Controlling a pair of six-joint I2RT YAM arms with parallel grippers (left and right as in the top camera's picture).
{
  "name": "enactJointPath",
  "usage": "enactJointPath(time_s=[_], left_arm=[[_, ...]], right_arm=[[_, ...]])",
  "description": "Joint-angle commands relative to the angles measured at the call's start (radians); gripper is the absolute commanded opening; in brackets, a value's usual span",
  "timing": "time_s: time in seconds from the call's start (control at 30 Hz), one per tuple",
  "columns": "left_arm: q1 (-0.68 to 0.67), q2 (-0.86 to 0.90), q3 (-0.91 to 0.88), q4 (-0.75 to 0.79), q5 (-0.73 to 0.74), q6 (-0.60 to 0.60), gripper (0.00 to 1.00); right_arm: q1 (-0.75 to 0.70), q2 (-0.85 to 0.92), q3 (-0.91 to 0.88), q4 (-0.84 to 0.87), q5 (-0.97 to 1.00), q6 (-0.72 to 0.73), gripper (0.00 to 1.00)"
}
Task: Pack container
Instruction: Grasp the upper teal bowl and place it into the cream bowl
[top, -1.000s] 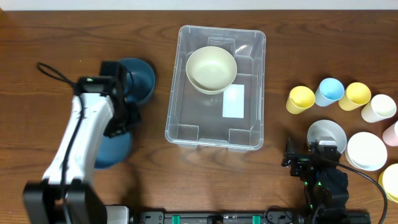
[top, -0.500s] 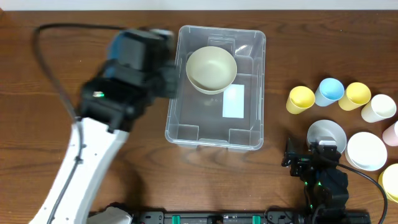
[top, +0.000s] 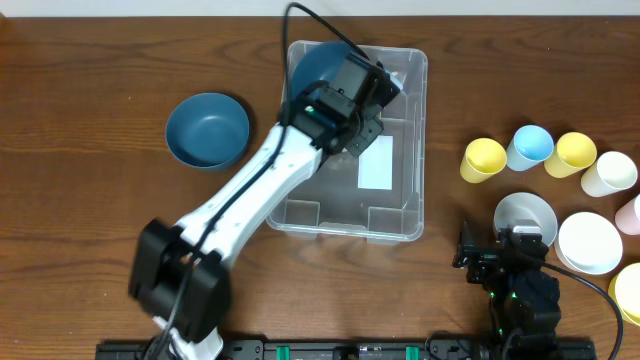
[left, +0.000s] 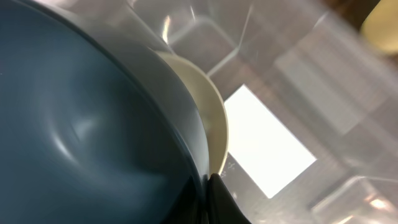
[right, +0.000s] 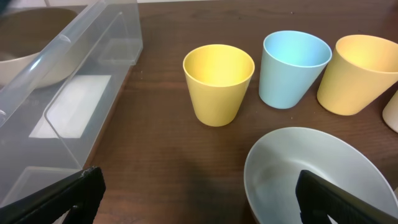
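- Container (top: 345, 205): the clear bin stands on the counter (top: 80, 60), below my left jaws (left: 210, 196) and off to the left of my right jaws (right: 199, 198).
- White label (left: 267, 149) on its floor lies just right of my left jaws; it shows plain white in every view.
- My left jaws are clamped on the rim of a dark blue bowl (left: 81, 124), which I hold above the container's far end.
- A cream bowl (left: 214, 118) sits in that same end, directly under the blue one. Only a crescent of it peeks out beside my left jaws, and I cannot tell whether the two bowls touch.
- A second ago my left arm was outside the container, over two dark blue bowls on the counter, and the cream bowl lay uncovered. Now the arm reaches across the bin, and one second blue bowl (top: 207, 130) is left on the counter, well to the left of my left jaws.
- My right jaws are spread wide and grip nothing, low over the counter where they were a second ago.
- A grey bowl (right: 317, 174) lies just ahead of my right jaws, to their right.
- Beyond it stand a yellow cup (right: 219, 81), a light blue cup (right: 295, 65) and an orange-yellow cup (right: 364, 71), all upright and empty.
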Motion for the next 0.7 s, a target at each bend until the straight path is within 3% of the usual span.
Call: enactJointPath(time_s=[0.0, 0.17, 0.23, 0.3, 0.33, 0.67], left_arm=[[0.006, 0.032, 0.009, 0.019, -0.012, 0.121, 0.05], [0.006, 0.046, 0.009, 0.053, -0.016, 0.169, 0.10], [0.006, 0.027, 0.016, 0.061, -0.017, 0.163, 0.51], [0.006, -0.001, 0.033, 0.058, -0.034, 0.109, 0.73], [0.006, -0.021, 0.045, 0.048, -0.060, 0.067, 0.78], [0.092, -0.244, 0.164, -0.252, -0.260, -0.164, 0.81]], right_arm=[[-0.006, -0.003, -0.003, 0.000, 0.010, -0.010, 0.99], [-0.006, -0.003, -0.003, 0.000, 0.010, -0.010, 0.99], [-0.006, -0.003, -0.003, 0.000, 0.010, -0.010, 0.99], [-0.006, -0.003, -0.003, 0.000, 0.010, -0.010, 0.99], [-0.006, -0.003, -0.003, 0.000, 0.010, -0.010, 0.99], [-0.006, -0.003, -0.003, 0.000, 0.010, -0.010, 0.99]])
